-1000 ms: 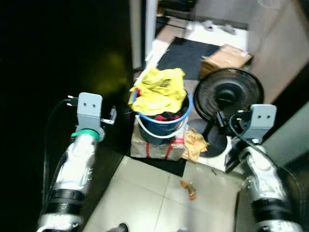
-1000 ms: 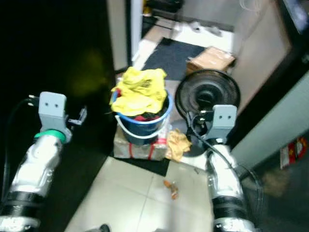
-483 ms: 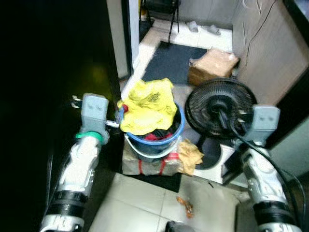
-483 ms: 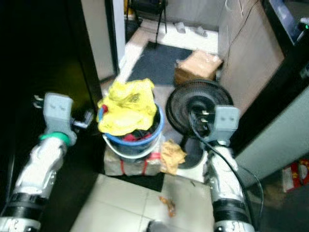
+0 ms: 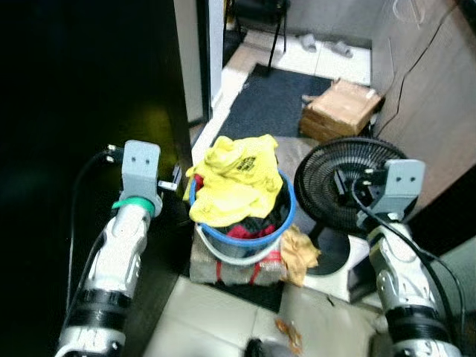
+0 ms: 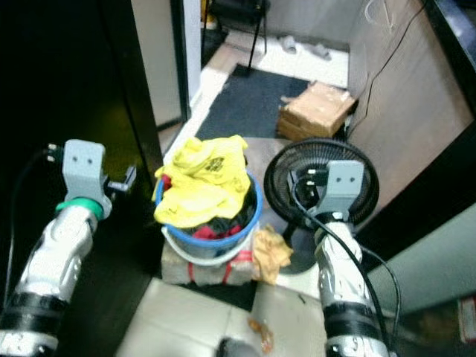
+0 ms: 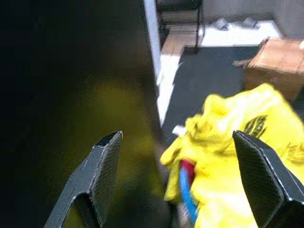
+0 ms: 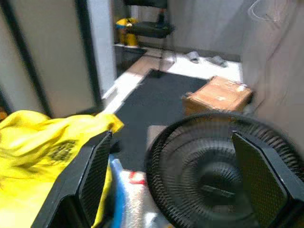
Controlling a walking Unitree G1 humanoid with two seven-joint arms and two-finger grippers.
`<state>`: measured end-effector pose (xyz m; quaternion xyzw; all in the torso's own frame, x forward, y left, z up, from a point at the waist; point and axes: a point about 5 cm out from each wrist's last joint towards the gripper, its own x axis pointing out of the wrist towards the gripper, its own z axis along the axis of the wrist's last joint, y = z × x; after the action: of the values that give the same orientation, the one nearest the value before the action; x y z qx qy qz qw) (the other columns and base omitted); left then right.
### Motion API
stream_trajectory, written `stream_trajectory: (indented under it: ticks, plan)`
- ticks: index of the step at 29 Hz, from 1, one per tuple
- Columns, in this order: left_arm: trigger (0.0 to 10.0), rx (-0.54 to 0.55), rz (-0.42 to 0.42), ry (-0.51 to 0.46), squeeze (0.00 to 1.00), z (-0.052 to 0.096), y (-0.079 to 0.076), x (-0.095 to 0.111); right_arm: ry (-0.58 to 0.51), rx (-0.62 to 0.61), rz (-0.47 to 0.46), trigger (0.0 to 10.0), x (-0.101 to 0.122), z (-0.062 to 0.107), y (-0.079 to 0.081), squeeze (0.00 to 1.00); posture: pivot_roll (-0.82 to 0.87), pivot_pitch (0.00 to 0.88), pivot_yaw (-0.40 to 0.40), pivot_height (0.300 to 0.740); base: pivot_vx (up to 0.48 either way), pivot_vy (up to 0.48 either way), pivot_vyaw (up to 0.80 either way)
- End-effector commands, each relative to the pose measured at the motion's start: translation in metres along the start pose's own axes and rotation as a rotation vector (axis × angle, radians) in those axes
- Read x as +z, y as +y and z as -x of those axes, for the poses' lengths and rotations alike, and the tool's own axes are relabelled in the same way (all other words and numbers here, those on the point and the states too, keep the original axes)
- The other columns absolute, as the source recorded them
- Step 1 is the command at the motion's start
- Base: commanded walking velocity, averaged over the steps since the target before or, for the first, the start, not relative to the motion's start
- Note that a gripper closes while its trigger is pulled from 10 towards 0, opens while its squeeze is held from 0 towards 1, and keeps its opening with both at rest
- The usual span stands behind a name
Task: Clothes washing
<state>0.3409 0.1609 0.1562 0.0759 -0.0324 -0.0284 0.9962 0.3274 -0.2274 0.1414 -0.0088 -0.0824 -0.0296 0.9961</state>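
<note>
Camera has swung since the earlier frames; bucket (image 5: 242,230) and fan (image 5: 349,182) kept their places on the floor, both arms stay raised. Left gripper (image 7: 183,175) wide open, holding nothing, just left of the bucket, apart from it. Right gripper (image 8: 168,178) wide open, empty, facing the fan with the bucket to its left. Blue bucket sits on a wrapped block (image 5: 234,268), heaped with a yellow garment (image 5: 234,178) over red and dark clothes. Orange rag (image 5: 299,253) beside it.
</note>
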Motion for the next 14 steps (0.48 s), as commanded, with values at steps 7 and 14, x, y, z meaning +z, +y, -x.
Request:
stream_trajectory:
  ticks: [7,14]
  plan:
    - [10.0,-0.004,-0.003,0.028,0.00,0.0017,0.0028,-0.0069,0.000,0.000,0.003,10.0,-0.0013,0.0009,0.0018,0.00,-0.07,0.047,0.028,0.740,0.163,0.000,0.00]
    - [10.0,-0.017,0.001,0.023,0.00,0.0014,0.0003,-0.0066,-0.001,0.001,0.010,10.0,-0.0017,0.0012,0.0013,0.00,-0.07,0.043,0.030,0.740,0.000,0.000,0.00]
